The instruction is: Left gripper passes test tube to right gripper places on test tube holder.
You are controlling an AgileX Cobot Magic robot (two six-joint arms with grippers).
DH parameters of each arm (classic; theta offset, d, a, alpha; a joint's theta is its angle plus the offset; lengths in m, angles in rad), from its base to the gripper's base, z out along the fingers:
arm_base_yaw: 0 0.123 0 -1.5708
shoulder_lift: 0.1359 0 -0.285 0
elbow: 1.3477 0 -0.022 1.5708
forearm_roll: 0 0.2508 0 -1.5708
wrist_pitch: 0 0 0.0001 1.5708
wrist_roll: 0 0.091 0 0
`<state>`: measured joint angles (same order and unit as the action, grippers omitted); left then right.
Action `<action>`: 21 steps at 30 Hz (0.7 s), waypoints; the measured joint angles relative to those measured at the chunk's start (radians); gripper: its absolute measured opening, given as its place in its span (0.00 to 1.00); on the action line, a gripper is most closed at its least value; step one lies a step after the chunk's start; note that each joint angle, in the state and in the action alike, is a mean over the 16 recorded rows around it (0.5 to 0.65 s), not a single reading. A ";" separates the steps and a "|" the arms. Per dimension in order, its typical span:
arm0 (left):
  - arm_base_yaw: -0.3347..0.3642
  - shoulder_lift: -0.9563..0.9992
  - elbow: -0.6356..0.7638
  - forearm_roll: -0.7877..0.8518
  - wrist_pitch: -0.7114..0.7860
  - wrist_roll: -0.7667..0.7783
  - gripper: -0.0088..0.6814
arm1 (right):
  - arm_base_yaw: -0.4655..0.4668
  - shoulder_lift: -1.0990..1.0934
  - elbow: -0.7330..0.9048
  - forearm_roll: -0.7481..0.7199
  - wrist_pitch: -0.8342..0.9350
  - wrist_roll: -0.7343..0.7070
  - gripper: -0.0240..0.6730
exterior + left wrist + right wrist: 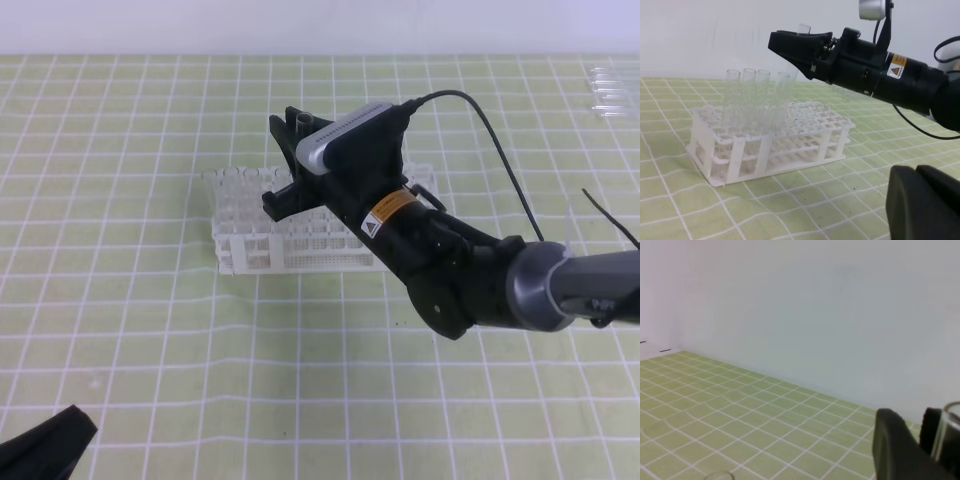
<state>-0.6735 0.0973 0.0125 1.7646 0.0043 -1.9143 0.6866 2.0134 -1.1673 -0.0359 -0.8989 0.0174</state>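
Note:
The white test tube holder (240, 232) stands mid-table, with several clear tubes upright in its near holes in the left wrist view (747, 100). My right gripper (288, 160) reaches in from the right and hovers over the holder, shut on the test tube (803, 30). The tube stands about upright and its open top (303, 122) pokes above the fingers. In the right wrist view the tube (949, 435) sits beside a black finger (895, 450). My left gripper (45, 445) is low at the front left corner, apart from the holder; only a black part of it (925, 200) shows.
A bunch of loose clear tubes (610, 90) lies at the far right back. A green checked mat (150, 330) covers the table. A black cable (490, 130) arcs up from the right arm's camera. A pale wall (815, 305) stands behind.

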 joint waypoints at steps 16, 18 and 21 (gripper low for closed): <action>-0.001 -0.002 -0.005 -0.008 -0.001 -0.001 0.01 | 0.000 -0.022 -0.002 -0.020 0.026 0.000 0.16; 0.000 -0.001 -0.004 -0.006 -0.001 0.000 0.01 | 0.000 -0.030 -0.001 -0.024 0.037 0.001 0.16; 0.000 0.000 -0.001 -0.002 0.001 0.000 0.01 | 0.000 -0.041 -0.001 -0.030 0.054 0.006 0.16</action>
<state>-0.6737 0.0970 0.0113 1.7625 0.0048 -1.9141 0.6866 1.9725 -1.1683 -0.0656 -0.8444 0.0229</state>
